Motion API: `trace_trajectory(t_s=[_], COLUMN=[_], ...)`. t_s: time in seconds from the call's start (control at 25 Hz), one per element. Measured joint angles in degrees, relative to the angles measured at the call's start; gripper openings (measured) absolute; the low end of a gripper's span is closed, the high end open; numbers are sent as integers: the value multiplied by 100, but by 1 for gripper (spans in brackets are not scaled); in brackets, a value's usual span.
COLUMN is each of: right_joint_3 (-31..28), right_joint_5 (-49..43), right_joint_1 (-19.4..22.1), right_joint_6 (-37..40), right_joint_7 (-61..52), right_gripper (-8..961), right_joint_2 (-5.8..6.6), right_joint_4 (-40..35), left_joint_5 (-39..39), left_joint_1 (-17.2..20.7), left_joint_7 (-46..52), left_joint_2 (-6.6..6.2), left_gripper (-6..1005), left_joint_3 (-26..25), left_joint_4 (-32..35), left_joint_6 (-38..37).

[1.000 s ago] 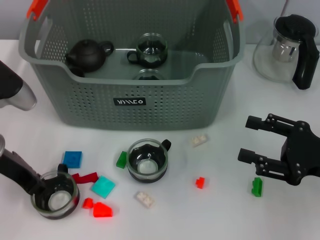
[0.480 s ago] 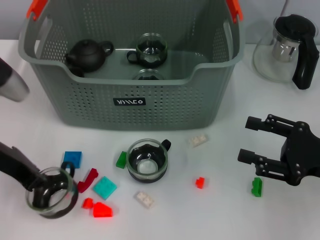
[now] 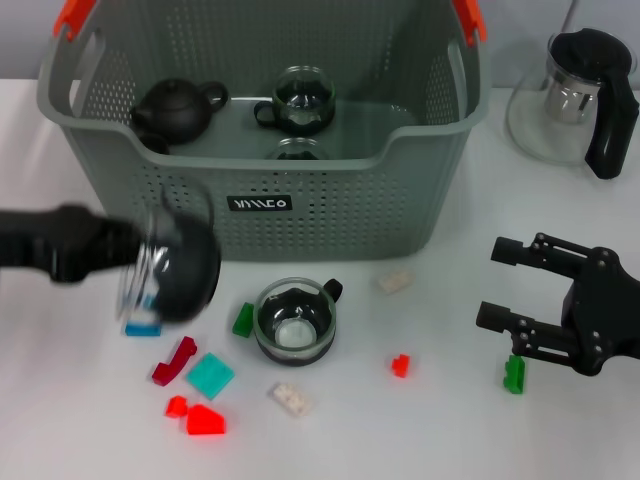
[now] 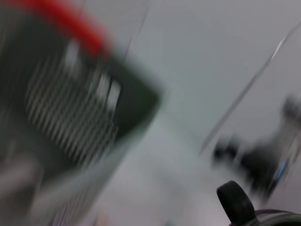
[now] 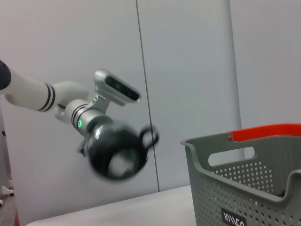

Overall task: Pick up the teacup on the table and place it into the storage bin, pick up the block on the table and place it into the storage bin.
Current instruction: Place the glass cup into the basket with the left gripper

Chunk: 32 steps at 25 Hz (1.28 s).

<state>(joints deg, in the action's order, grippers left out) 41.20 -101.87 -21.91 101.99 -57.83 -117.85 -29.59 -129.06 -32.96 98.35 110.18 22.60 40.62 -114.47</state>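
since the earlier frames the left gripper (image 3: 150, 265) had carried its teacup (image 3: 170, 268) off the counter (image 3: 440, 430) from the lower left of the head view to the left-centre, where the cup appeared tilted and blurred in mid-air, in front of the storage bin (image 3: 330, 215) and below its front rim. the jaws were clenched on the teacup, as the cup hung clear of the counter at the arm's tip. the bin's opening lay up and to the right of the cup in the frame, so the coming move seemingly turned on rising over the front wall. a second teacup (image 3: 294, 322) sat on the counter just below the bin's front, at centre. the right gripper (image 3: 520, 285) hovered at the lower right, jaws released and empty, with a green block (image 3: 514, 374) just below it.
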Motion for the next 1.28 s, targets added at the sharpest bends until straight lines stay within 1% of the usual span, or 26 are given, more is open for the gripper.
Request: trace_trajectory(t_s=[0.04, 0.12, 0.2, 0.28, 0.36, 0.4, 0.48, 0.6, 0.68, 0.8, 0.84, 0.92, 0.96, 1.0, 1.04, 1.16, 1.28], right_joint_3=[1, 7, 10, 11, 12, 14, 15, 19, 15, -21, -33, -38, -39, -41, -42, -43, -42], right_joint_5=[0, 0, 0, 0, -9, -20, -53, -85, -105, -148, -157, -158, -159, -159, -159, -159, -159], right_joint_1=[6, 12, 15, 24, 31, 32, 33, 40, 39, 28, 22, 9, 7, 4, 1, -14, -39], right_joint_6=[-2, -3, -3, 2, 15, 24, 29, 16, -4, -16, -23, -70, -94, -123, -150, -193, -202], right_joint_7=[0, 0, 0, 0, 0, 0, 0, 0, 0, 0, 0, 0, 0, 0, 0, 0, -58], right_gripper=[767, 767, 767, 767, 766, 766, 766, 766, 766, 767, 767, 767, 767, 767, 767, 767, 767], right_joint_2=[0, -2, -4, -1, 2, 2, 2, -12, -23, -25, -25, -27, -28, -27, -27, -22, -24], right_joint_4=[2, 5, 6, 6, 6, 6, 6, 6, 6, 6, 6, 13, 21, 38, 53, 81, 83], left_joint_5=[266, 813, 1436, 1913, 2103, 2114, 2047, 1810, 1434, 663, 435, -137, -291, -471, -748, -1214, -1820], left_joint_1=[-4, -24, -114, -278, -530, -692, -969, -1232, -1394, -1633, -1687, -1815, -1838, -1858, -1871, -1875, -1966], left_joint_7=[-145, -235, -74, 287, 759, 1049, 1503, 2104, 2453, 2699, 2747, 2852, 2857, 2861, 2862, 2844, 2823], left_joint_2=[-20, 19, 61, 87, 80, 54, -14, -95, -131, -140, -132, -58, -12, 62, 194, 396, 601], left_gripper=[42, 42, 42, 42, 42, 42, 42, 42, 42, 42, 42, 43, 43, 43, 43, 43, 43], left_joint_3=[-169, -397, -473, -478, -389, -281, 131, 958, 1536, 2127, 2225, 2445, 2526, 2650, 2900, 3352, 3870], left_joint_4=[-266, -471, -431, -292, -30, 168, 549, 1107, 1445, 1651, 1659, 1647, 1634, 1615, 1589, 1521, 1307], left_joint_6=[-11, -34, -27, 69, 341, 553, 980, 1820, 2501, 3203, 3368, 3805, 3960, 4153, 4503, 4963, 5391])
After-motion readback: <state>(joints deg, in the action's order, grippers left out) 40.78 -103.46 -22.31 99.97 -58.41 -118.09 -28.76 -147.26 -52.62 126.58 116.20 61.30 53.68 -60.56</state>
